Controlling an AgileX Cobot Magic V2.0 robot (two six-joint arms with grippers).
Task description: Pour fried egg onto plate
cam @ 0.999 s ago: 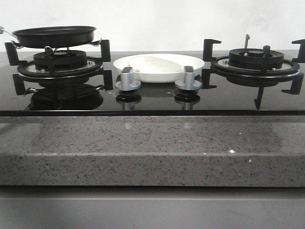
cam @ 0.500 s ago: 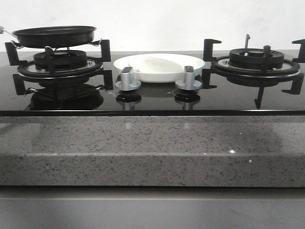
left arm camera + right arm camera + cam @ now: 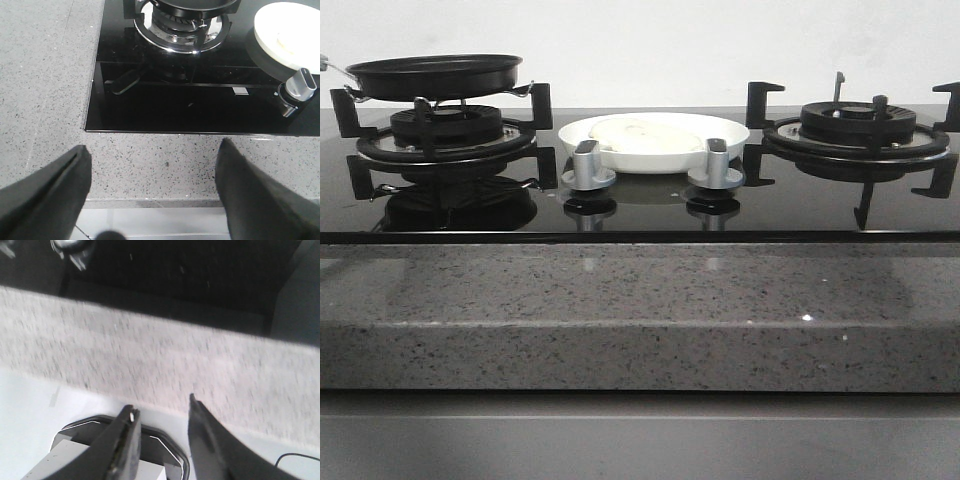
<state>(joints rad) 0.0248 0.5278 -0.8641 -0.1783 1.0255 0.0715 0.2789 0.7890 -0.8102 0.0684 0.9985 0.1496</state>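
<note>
Only the fried egg point(image 3: 642, 132) on the plate point(image 3: 720, 140) is seen to have altered. Half a second ago it was seen lower and flatter inside the rim; it is now seen mounded at the plate's left-centre.

Fried egg point(image 3: 642, 134) in the plate point(image 3: 725, 137), on the cooktop point(image 3: 640, 205) midway between the two burners, toward its rear edge. Frying pan point(image 3: 435, 75) on the left burner point(image 3: 445, 135), near the rear left corner. Right burner point(image 3: 855, 130) near the rear right corner. Two knobs point(image 3: 588, 165) just before the plate, side by side. Stone counter edge point(image 3: 640, 310) along the front of the cooktop.
</note>
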